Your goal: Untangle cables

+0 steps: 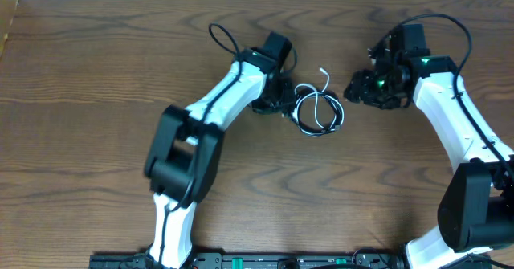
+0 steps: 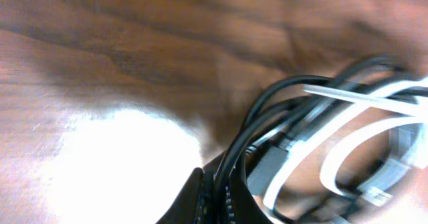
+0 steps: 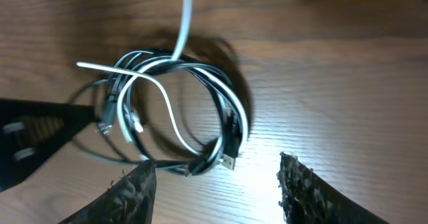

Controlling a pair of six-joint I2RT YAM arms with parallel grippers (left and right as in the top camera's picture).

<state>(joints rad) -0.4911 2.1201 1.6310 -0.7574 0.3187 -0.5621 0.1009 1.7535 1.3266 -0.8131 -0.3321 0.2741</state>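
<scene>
Meanwhile, right hand (image 1: 355,90) gapes beside the cables (image 3: 235,117); left hand (image 1: 280,102), grip unclear, touches them — tugging could tighten knots.

The surface (image 1: 96,76) is brown wood grain, smooth, with a soft sheen that throws white glare. The black cord (image 3: 231,110) has a smooth, faintly glossy sheath. The white cord (image 3: 175,127) looks like smooth plastic. One plug (image 3: 229,162) tip shines like metal. The right hand (image 3: 215,164) has rough, matt black fingers (image 3: 301,187). The arms (image 1: 221,96) wear glossy white shells.
</scene>
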